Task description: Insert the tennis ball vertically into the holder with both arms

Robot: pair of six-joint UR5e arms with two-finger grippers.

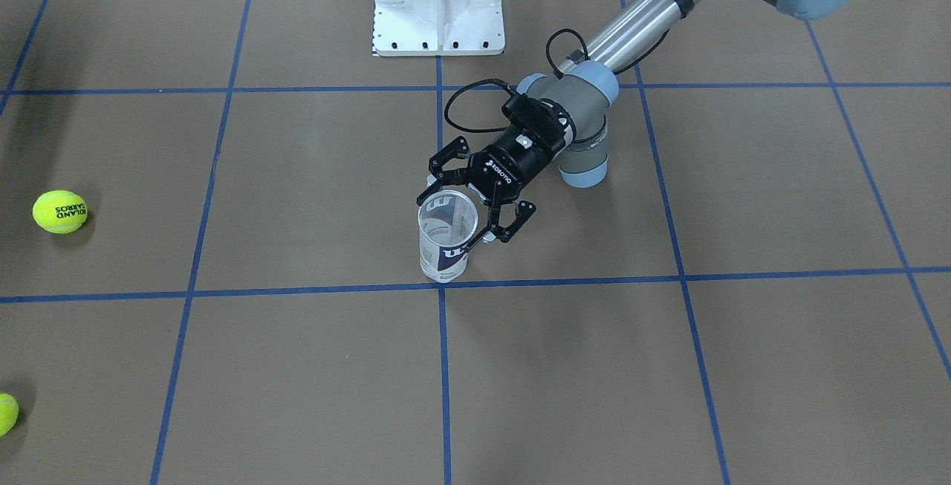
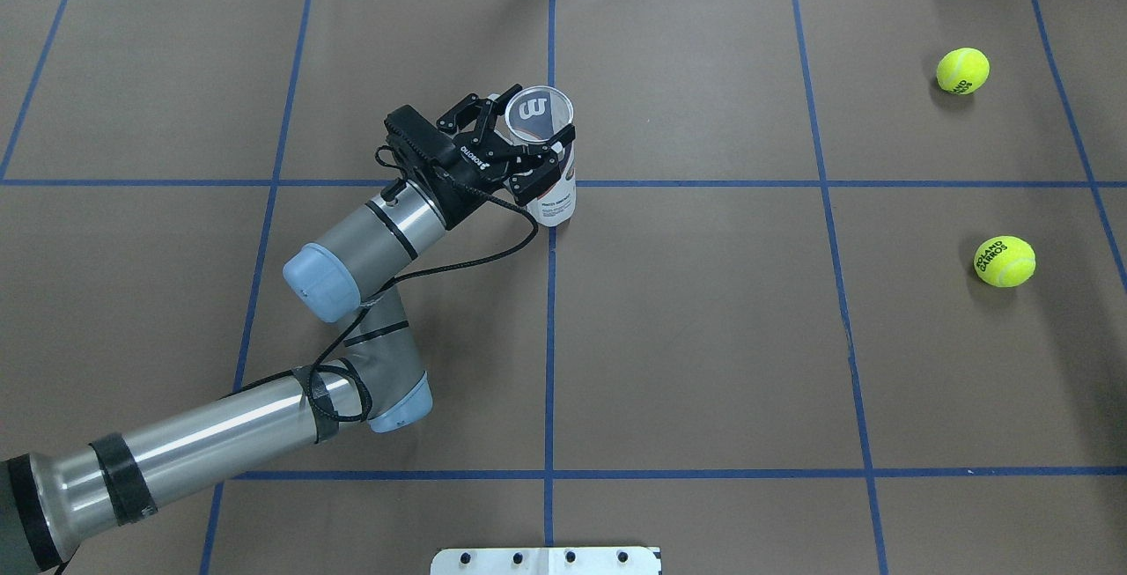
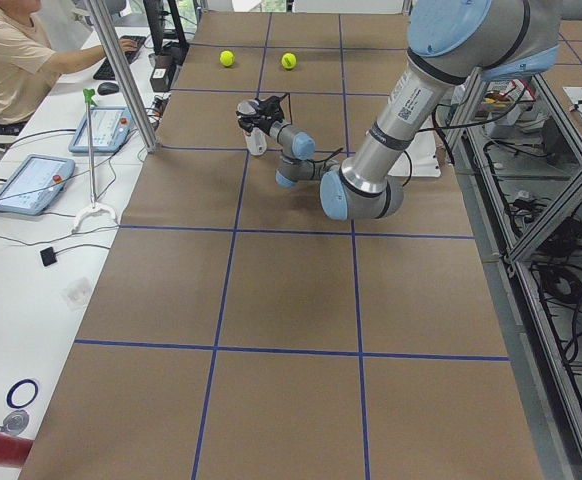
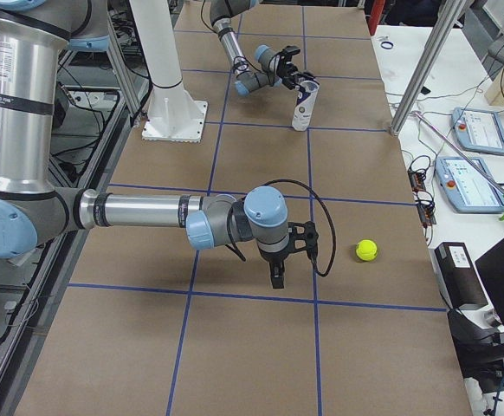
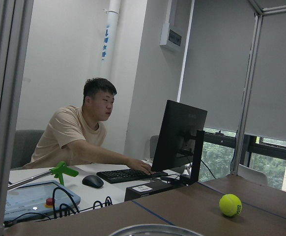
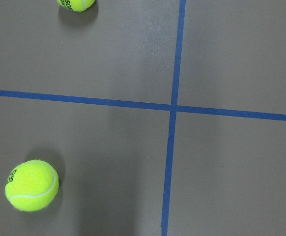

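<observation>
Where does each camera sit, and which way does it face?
Front: across table from base; left gripper around holder.
Overhead: above base, looking forward-down; left arm.
Left: table end; left arm near.
Right: other end; right gripper near.
Left wrist: level, toward operator; no fingers.
Right wrist: straight down, balls; no fingers.
Front, overhead share holder.
</observation>
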